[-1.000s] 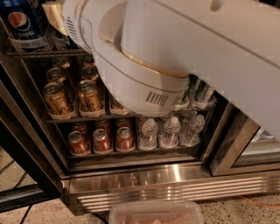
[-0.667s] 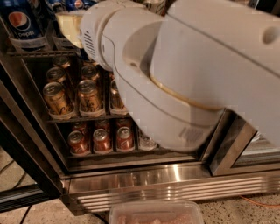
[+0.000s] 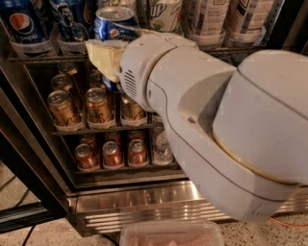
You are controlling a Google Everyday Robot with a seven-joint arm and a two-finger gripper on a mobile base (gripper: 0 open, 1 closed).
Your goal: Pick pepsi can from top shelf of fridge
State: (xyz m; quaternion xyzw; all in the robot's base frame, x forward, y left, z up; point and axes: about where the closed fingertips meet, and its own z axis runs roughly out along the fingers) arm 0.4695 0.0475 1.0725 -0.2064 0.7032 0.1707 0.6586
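Note:
A blue pepsi can with a silver lid sits tilted in front of the top shelf, a dark wire rack. My gripper is at the upper left of the fridge. Its cream fingers are closed around the can's middle, and the can's blue bottom shows below them. Two more pepsi cans stand on the top shelf at the left. My large white arm fills the right half of the view and hides the right side of the shelves.
White-green 7UP cans and pale cans stand on the top shelf to the right. Copper-gold cans fill the middle rack, and small red cans and a bottle the lower one. A clear plastic tub lies on the floor in front.
The arm's bulk has swung down and to the right. The gripper now shows in front of the top shelf with the pepsi can between its fingers.

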